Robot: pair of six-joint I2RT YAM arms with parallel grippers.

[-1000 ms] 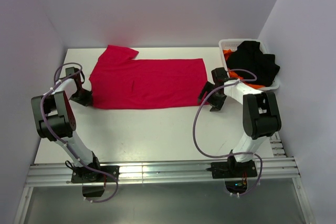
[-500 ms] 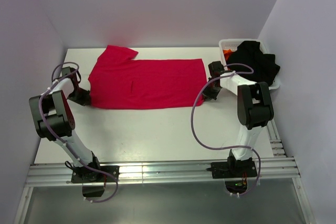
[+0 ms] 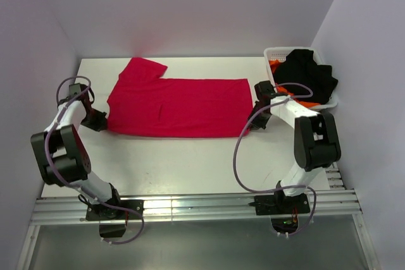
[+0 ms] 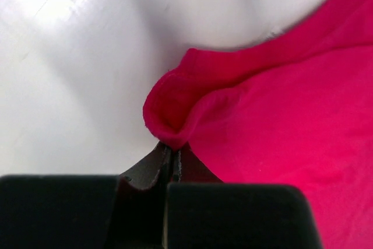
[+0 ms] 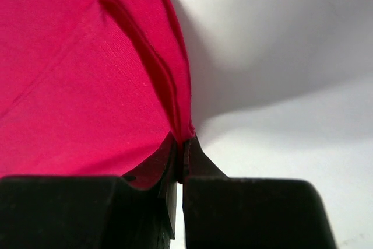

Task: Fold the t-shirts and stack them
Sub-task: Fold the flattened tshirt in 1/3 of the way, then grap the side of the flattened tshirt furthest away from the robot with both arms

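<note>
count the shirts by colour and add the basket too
red t-shirt: 1
black t-shirt: 1 visible, heaped in the white basket
orange t-shirt: 1 visible, mostly hidden under the black one
white basket: 1
total: 4

1. We see bare table (image 3: 190, 162) between the crimson t-shirt (image 3: 177, 107) and the metal rail (image 3: 202, 205): room to pass.
2. The white lattice basket (image 3: 272, 53), heaped with a black t-shirt (image 3: 307, 77), blocks our far right corner.
3. Walls (image 3: 190, 11) close the far, left and right sides.
</note>
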